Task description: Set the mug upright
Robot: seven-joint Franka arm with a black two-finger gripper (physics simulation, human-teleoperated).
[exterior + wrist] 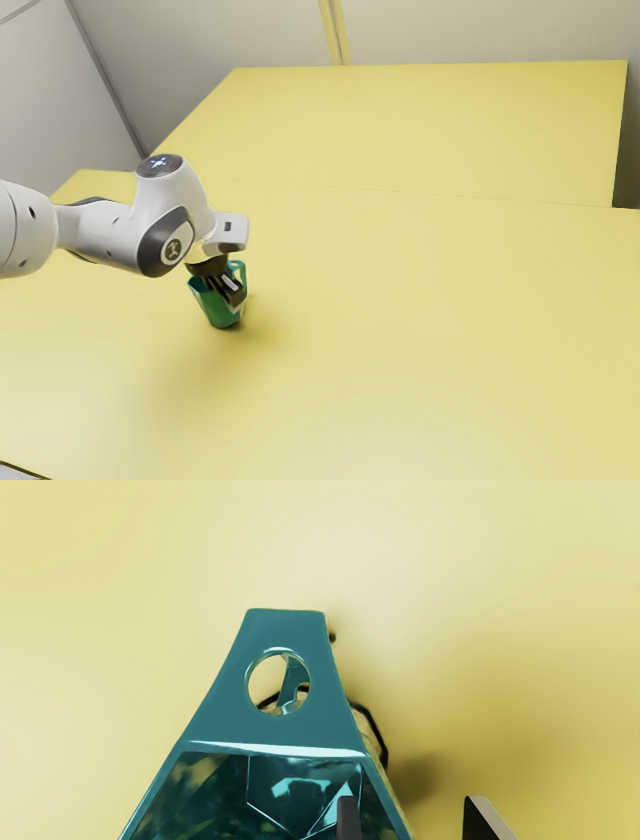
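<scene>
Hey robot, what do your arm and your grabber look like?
My arm is shiny white with rounded, chunky parts and dark grey trim. The dark cap on top has a bluish-white marking, and a round badge sits on the side. My gripper is black, with two slim fingers; one has a pale side.
</scene>
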